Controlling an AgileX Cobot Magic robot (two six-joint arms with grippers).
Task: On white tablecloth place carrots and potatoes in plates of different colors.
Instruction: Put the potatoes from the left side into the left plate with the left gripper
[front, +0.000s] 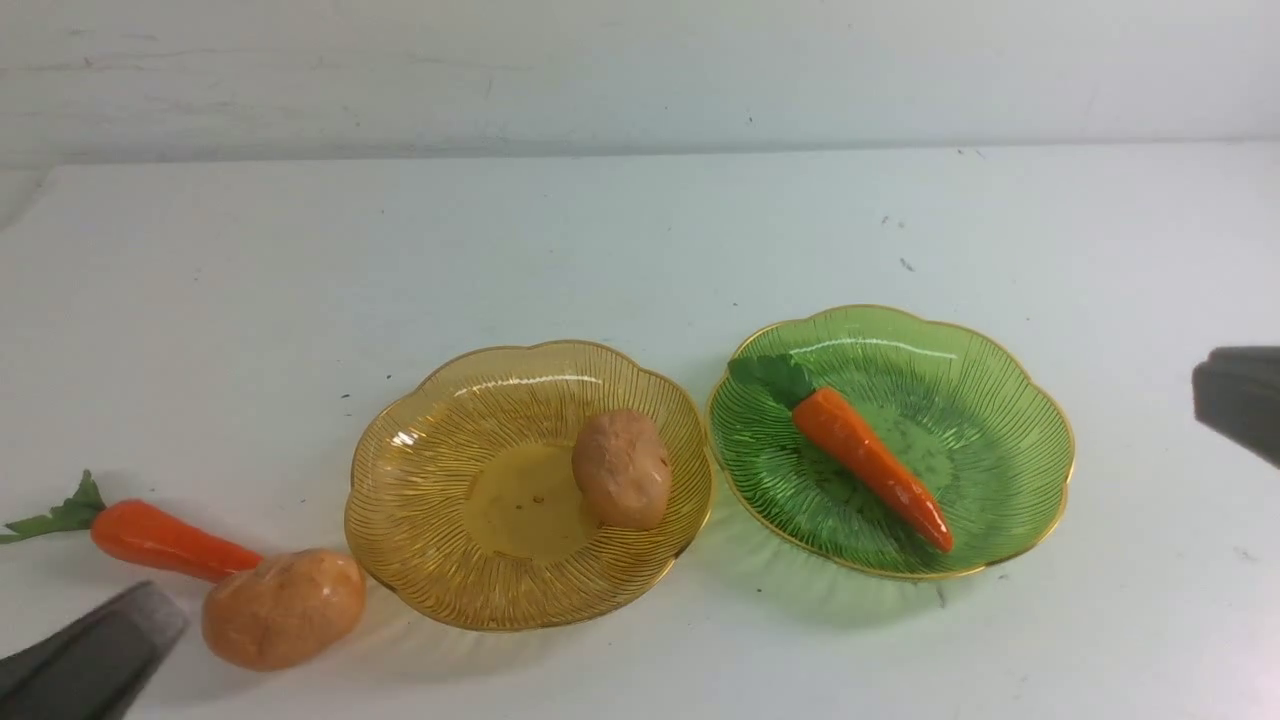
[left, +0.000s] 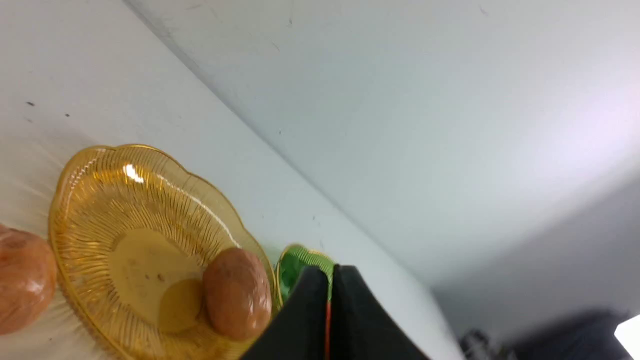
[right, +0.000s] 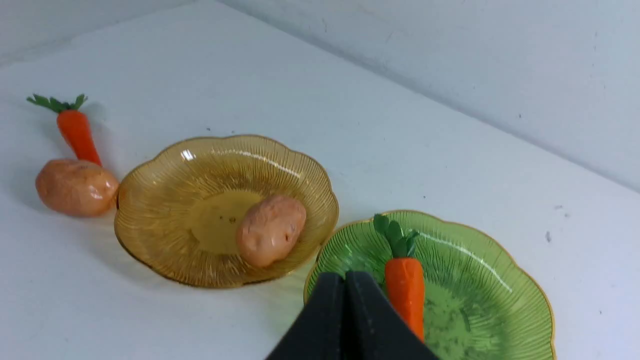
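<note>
The left gripper (front: 160, 612) hangs well above the table at the near left corner, its jaws pressed together on nothing. The left potato (front: 283, 607) lies on the cloth (front: 600, 250), hard against the left rim of the amber plate (front: 420, 585). The left carrot (front: 165, 540) lies just behind it, leaves pointing left and its tip meeting the potato's far side, so the two sit packed together with the plate rim closing them in on the right.

In the amber plate the second potato (front: 622, 468) rests on the right of the bowl, up against the sloping ribbed wall; the flat middle of the plate is bare. The green plate (front: 1000, 450) stands just beside it on the right; whether the two rims touch I cannot tell. The second carrot (front: 870, 465) lies aslant across the green plate, leaves toward the far left rim and tip toward the near side.

The right gripper (front: 1220, 392) hovers at the right edge, well apart from the green plate, jaws closed and empty.

The cloth is plain white with a few small dark specks, most of them beyond the green plate. A white, faintly scuffed wall (front: 640, 70) runs behind the table.
</note>
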